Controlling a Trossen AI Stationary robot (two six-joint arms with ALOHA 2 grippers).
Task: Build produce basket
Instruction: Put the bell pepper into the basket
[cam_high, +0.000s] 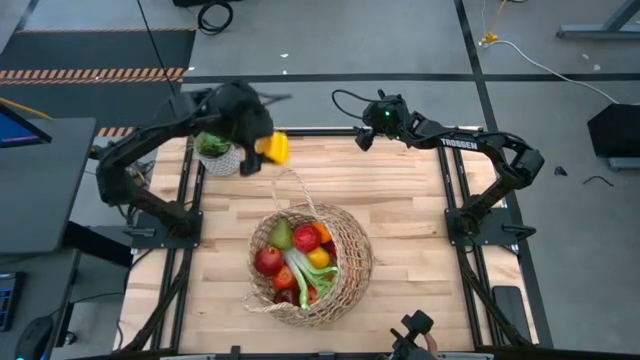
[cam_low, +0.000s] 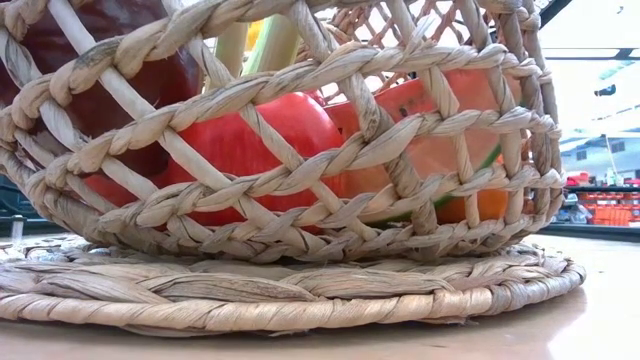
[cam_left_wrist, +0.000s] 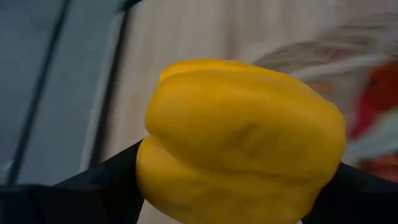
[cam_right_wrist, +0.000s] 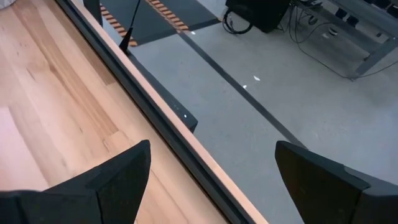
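Beyond basket (cam_high: 352, 262): left gripper (cam_high: 268, 148) clamps smooth, lobed yellow pepper (cam_left_wrist: 239, 140) — potted plant (cam_high: 217, 152) beside.
Right gripper (cam_high: 362, 136): spread, empty — far edge.

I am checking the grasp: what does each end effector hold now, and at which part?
The left end effector holds a yellow pepper by its two opposite sides. The right end effector is open and holds nothing.

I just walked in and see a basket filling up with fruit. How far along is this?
Mostly done, it seems: the basket already holds red apples, a green pear, oranges and a leek. In hand: the left tool grips a yellow pepper at the far edge, beside a potted plant. Left: carrying it over and dropping it in. The right tool waits open, empty.
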